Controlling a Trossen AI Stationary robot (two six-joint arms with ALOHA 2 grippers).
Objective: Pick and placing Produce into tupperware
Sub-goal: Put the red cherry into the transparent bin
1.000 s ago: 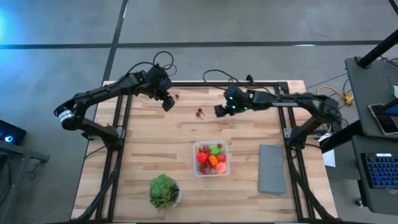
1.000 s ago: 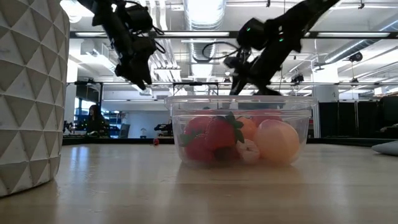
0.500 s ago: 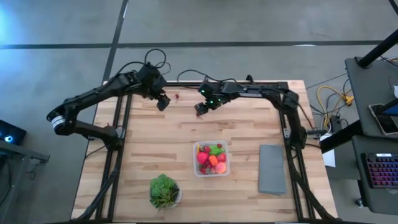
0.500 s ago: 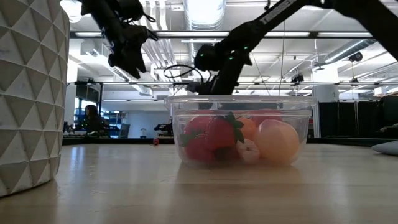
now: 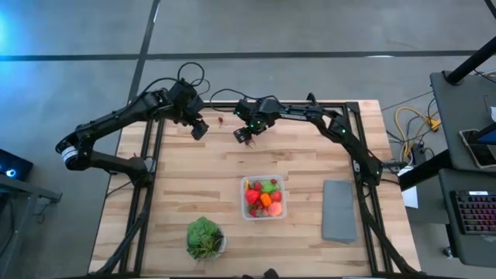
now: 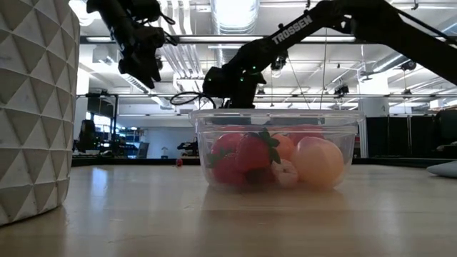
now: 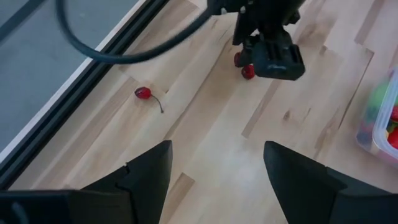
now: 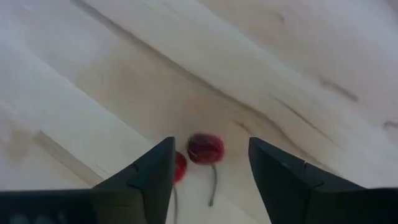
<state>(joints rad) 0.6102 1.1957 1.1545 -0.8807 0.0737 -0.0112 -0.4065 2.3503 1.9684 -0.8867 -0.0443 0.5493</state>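
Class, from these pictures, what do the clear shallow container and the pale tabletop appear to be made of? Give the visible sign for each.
The clear shallow container: probably glossy transparent plastic, since the fruit shows through its walls. The pale tabletop: apparently wood with a smooth matte finish, showing jointed planks and grain.

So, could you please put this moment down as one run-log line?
right gripper: open, straddling cherry pair | left gripper: open, waiting near single cherry | tupperware: part-filled
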